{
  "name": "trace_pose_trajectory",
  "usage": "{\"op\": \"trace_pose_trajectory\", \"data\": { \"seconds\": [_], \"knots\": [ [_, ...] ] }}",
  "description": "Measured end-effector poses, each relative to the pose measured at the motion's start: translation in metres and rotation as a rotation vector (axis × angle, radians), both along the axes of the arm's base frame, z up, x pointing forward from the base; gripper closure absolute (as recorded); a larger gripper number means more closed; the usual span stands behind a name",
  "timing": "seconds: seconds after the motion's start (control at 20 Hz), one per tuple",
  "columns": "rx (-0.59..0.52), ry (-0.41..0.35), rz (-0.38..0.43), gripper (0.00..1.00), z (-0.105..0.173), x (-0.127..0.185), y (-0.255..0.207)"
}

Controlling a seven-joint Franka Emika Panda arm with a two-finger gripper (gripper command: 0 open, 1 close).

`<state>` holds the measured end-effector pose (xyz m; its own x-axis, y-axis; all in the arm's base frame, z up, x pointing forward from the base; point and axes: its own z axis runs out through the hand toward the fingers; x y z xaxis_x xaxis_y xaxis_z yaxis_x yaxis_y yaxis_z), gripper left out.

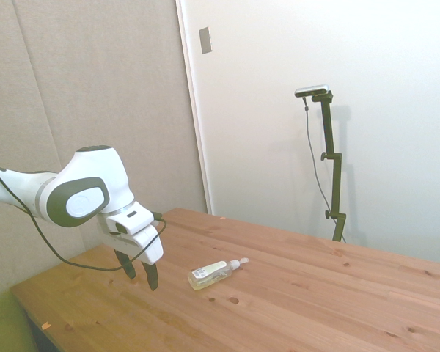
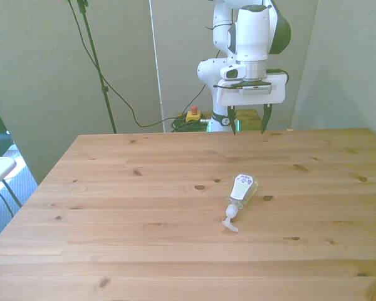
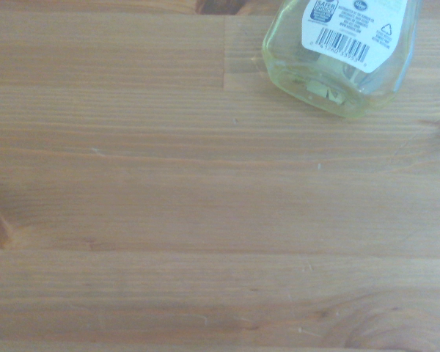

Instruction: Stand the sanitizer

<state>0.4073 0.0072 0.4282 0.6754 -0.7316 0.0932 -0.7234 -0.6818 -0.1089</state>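
Sanitizer [image 2: 241, 194]: one clear bottle, lying on its side on the table [image 2: 113, 207] near the middle, white pump pointing toward the camera in the front view, base toward the robot; yellowish liquid inside; pale label facing up. Label, seen close in the wrist view [image 3: 342, 51]: barcode and a small triangle mark plain, a blue patch with white lettering too small to read; the rest cut off by the frame. Gripper [image 2: 248, 127]: fingers apart, holding nothing, pointing down above the table's far edge, well apart from the bottle.
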Motion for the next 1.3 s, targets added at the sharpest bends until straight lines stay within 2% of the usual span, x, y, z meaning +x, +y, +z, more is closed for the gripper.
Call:
{"op": "trace_pose_trajectory", "data": {
  "seconds": [0.25, 0.5, 0.75, 1.05, 1.3],
  "knots": [
    [-0.001, -0.017, -0.024, 0.00, 0.000, 0.013, 0.005],
    [-0.002, -0.090, -0.144, 0.00, -0.007, 0.075, 0.011],
    [-0.009, -0.153, -0.273, 0.00, -0.021, 0.142, -0.010],
    [-0.028, -0.186, -0.378, 0.00, -0.027, 0.185, -0.043],
    [-0.038, -0.183, -0.413, 0.00, -0.043, 0.209, -0.057]
  ]
}}
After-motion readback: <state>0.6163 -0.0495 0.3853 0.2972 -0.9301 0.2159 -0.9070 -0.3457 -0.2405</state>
